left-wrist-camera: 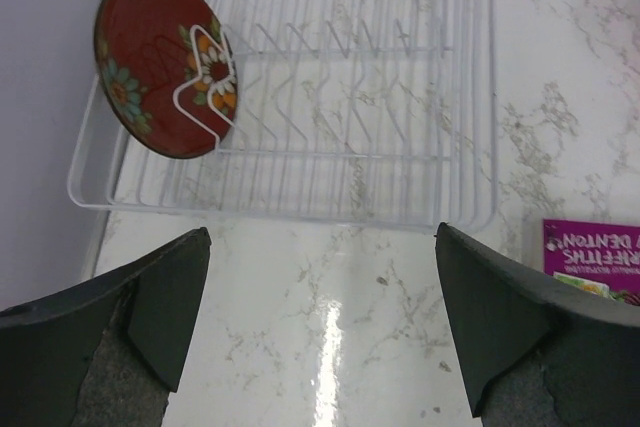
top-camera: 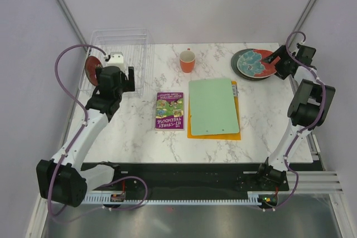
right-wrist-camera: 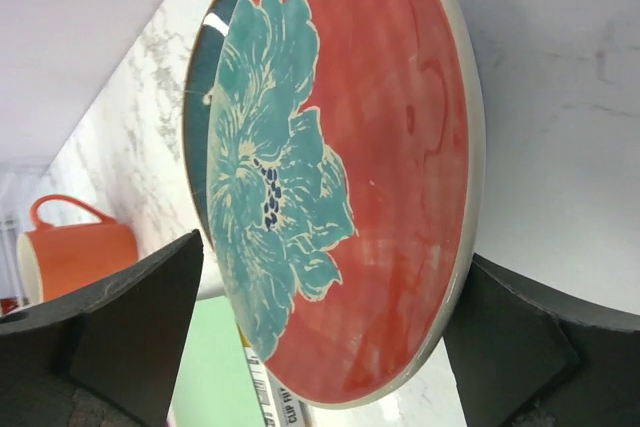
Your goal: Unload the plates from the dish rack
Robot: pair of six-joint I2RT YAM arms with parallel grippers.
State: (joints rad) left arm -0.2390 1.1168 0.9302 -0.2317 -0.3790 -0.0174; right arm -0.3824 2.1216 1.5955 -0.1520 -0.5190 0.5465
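A red plate point(top-camera: 92, 66) with small flowers stands upright in the left end of the clear dish rack point(top-camera: 146, 59) at the back left. My left gripper point(top-camera: 114, 73) hovers over the front part of the rack, open and empty. The left wrist view shows that red plate point(left-wrist-camera: 160, 67) up left, in the rack point(left-wrist-camera: 300, 217), ahead of my left gripper point(left-wrist-camera: 322, 277). At the back right, a red plate with a teal flower point(top-camera: 255, 63) lies on a darker plate. My right gripper point(top-camera: 277, 62) is open, its fingers on either side of the flowered plate point(right-wrist-camera: 370, 177); the darker plate point(right-wrist-camera: 195, 117) peeks out beneath.
An orange cup point(top-camera: 187, 61) stands at the back centre. A green board point(top-camera: 213, 106) lies on an orange folder point(top-camera: 215, 134) mid-table, with a purple book point(top-camera: 169, 110) to its left. Pale walls close in on both sides and behind.
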